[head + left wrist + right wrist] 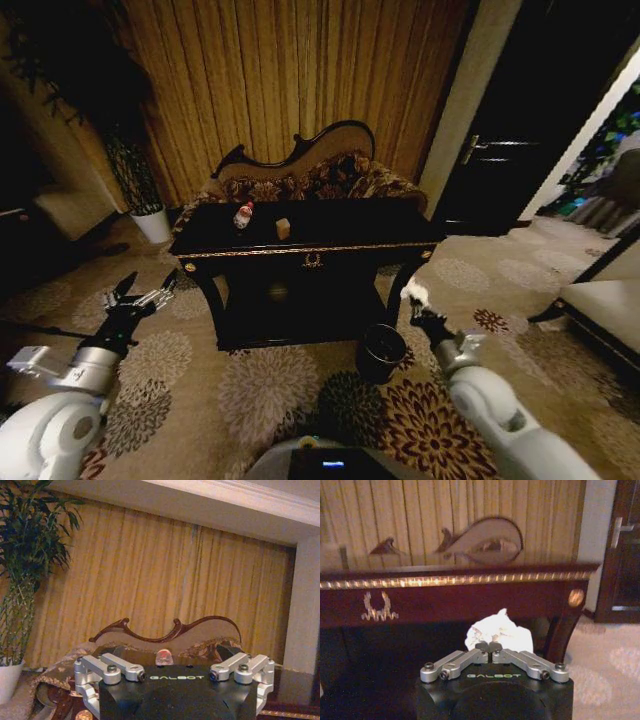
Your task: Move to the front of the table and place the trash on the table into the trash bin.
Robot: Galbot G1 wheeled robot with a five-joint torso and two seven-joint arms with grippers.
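Plant [130, 165]: tall, in a white pot [152, 224], on the floor to the left of the table, in front of the curtain [290, 80].
Left end effector [140, 296]: released, fingers spread wide; it hangs over the carpet [260, 385] left of the table's front leg, touching nothing. In the left wrist view [175, 677] its linkages stand far apart, aimed toward the sofa back.
Tabletop [330, 225]: glossy black with a gold edge trim, a gold ornament [313, 259] at the middle of the front and a lower shelf [300, 300] beneath.
Bottle [243, 215]: clear with a red cap and label, upright on the tabletop's left half; its red cap also shows just above the left end effector in the left wrist view [163, 656].
Box [283, 228]: small, brown, on the tabletop just right of the bottle, apart from it.
Sofa [310, 175]: floral, with a curved dark frame, right behind the table.
Bin [381, 352]: round, dark, on the carpet at the table's front right corner, near the right leg.
Right end effector [418, 308]: clenched on the tissue [414, 293], held low beside the table's right front leg, above and just right of the bin. In the right wrist view [489, 646] the fingertips meet at the crumpled white tissue [497, 630], below the tabletop's gold trim.
Door [530, 110]: dark, at the far right.
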